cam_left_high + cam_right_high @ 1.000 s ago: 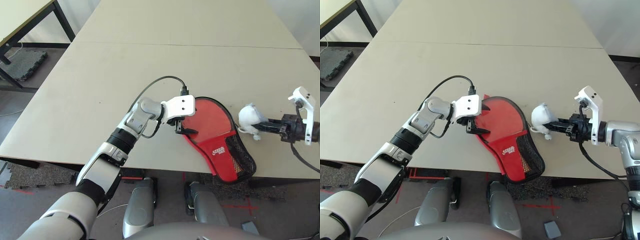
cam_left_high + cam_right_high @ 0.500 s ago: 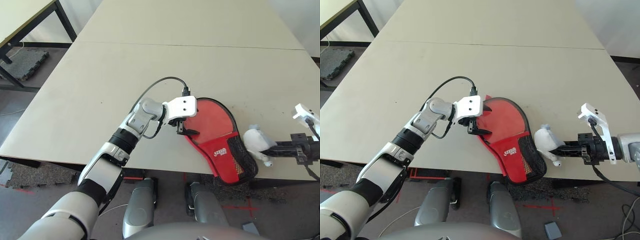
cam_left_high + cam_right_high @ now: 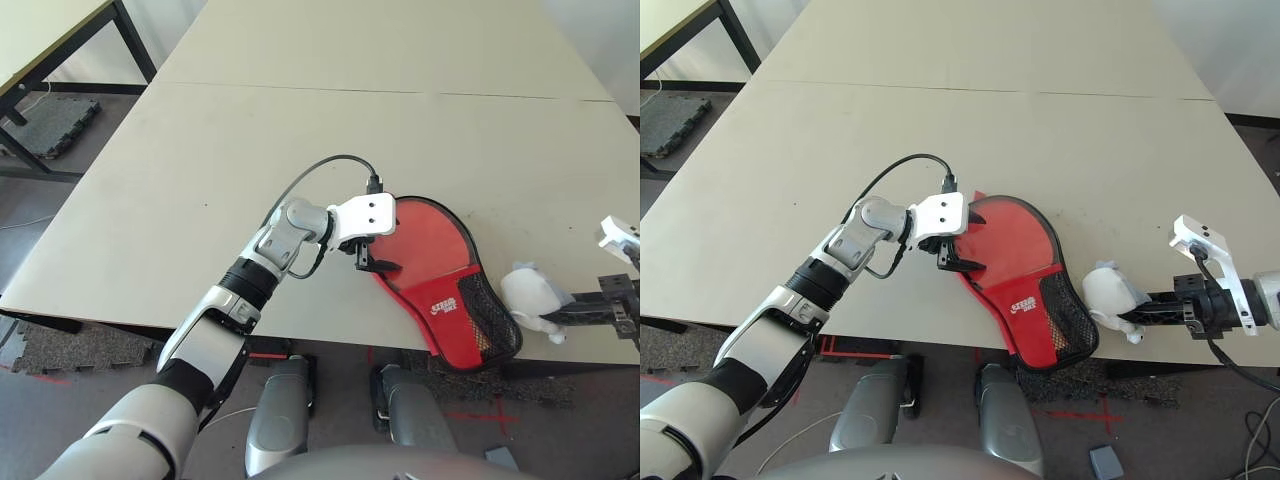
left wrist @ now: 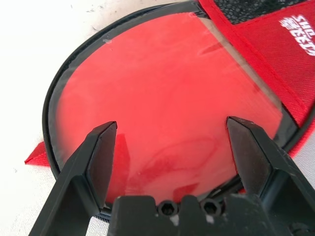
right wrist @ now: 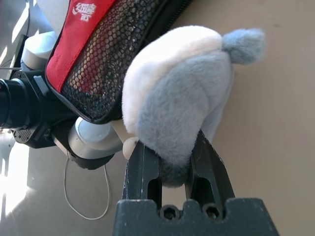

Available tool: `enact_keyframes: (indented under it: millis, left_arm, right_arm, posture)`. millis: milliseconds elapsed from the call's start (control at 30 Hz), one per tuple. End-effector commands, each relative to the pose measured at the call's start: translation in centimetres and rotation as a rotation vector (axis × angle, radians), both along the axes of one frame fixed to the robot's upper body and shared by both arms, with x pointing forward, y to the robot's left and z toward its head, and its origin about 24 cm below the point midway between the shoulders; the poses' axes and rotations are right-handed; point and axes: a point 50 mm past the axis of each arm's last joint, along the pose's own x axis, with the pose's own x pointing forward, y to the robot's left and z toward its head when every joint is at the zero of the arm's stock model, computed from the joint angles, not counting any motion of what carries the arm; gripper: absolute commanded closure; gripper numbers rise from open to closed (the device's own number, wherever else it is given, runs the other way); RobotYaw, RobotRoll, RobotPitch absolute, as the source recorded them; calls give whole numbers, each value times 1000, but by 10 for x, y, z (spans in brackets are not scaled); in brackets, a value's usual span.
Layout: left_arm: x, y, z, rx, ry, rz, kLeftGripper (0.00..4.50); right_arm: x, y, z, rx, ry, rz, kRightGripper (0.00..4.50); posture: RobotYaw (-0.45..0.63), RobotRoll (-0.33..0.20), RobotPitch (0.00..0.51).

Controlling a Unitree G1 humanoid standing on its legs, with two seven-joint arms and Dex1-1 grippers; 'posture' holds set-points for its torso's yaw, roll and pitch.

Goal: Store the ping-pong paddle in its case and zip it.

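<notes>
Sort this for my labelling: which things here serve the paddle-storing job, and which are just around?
Job:
- case, red side up, on the table edge
- left pincer, open over the case
- right pincer, shut on the plush toy

Just around:
- plush toy, white
- table

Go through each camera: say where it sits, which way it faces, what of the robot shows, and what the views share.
Left and right eye views: on the head, looking forward and down at the table; silver left forearm, left gripper over the red case, right gripper holding a white plush toy.
Left wrist view: looks along its open fingers at the case's round end.
Right wrist view: looks along fingers shut on the plush toy, the case's mesh pocket behind.
Shared: every view shows the case.
</notes>
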Motion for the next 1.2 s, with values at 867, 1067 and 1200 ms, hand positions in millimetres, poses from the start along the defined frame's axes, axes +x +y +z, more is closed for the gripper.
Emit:
enact_keyframes:
  millis: [867,1067,1200]
  left_arm:
    - [-4,68,16,-130,92,410,0]
    - [16,103,28,-288,8,781,0]
    - [28,133,24,-399,-100,1095,0]
  right_arm:
    - [48,-53,39,58,-667,-627,12]
    - [69,-50,26,66,-820,-790,12]
    - [84,-45,20,67,-910,-912,12]
  posture:
    - [50,0,156]
    - [80,0,144]
    - [84,0,137]
